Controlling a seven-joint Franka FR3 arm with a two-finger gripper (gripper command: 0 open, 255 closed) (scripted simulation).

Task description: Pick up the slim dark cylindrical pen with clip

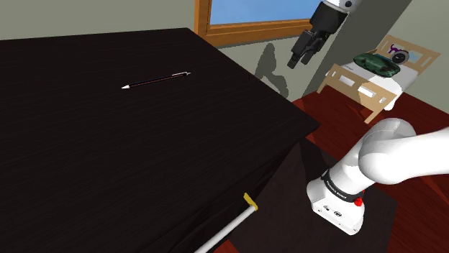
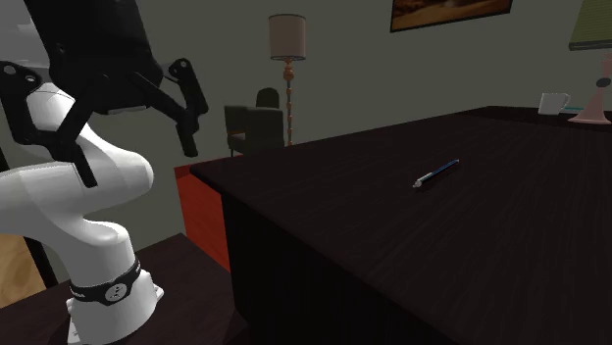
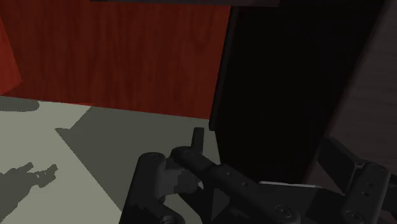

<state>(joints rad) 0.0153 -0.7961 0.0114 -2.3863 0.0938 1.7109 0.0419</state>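
Slim dark cylindrical pen [image 1: 156,80], flat on dark wood-grain tabletop [image 1: 108,165]; all-black two-finger gripper [image 1: 301,56], fingers spread, empty, at its three o'clock, shoulder view; second exterior view adds beige-shaded floor lamp [image 2: 287,44].

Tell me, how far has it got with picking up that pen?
Nothing looks done: the pen lies flat on the dark table, untouched. The gripper hangs open, off beyond the table's edge. Left: reaching over, lowering, closing on the pen, lifting.
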